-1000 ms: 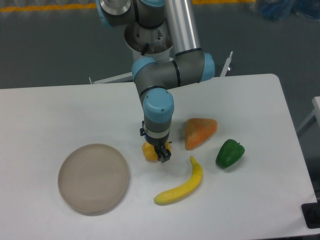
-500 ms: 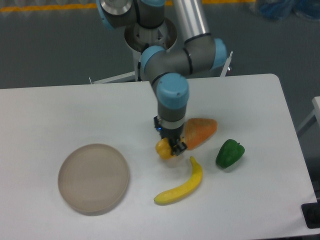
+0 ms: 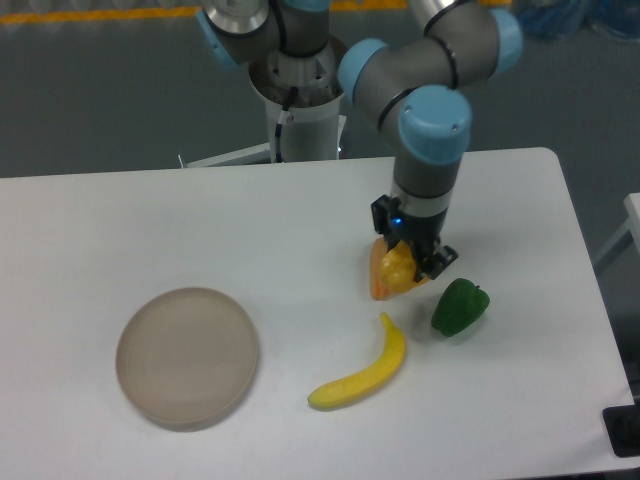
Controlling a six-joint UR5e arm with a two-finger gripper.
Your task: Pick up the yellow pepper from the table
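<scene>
Yellow-orange and lobed, the yellow pepper (image 3: 397, 267) sits clamped between the dark fingers of the hand (image 3: 410, 262), which hangs straight down from the arm's blue-capped wrist. The pepper appears lifted clear of the table (image 3: 150, 230), though from this high angle the gap beneath it is hard to judge. It overlaps the orange wedge-shaped piece (image 3: 381, 285) in the view, so only the left edge and lower corner of that piece show beside and below it.

Just to the right of the hand, and a little nearer, lies the green pepper (image 3: 460, 307), apart from both the wedge and the held pepper. Nearer still, the banana (image 3: 366, 368) curves from its upper tip below the wedge down and leftward to its blunt end. Well to the left, on the near part of the white table, rests a round beige plate (image 3: 187, 356), flat and bare.

The arm's grey links and blue joints reach in from the far side, where the robot's base stands behind the table's far edge.
</scene>
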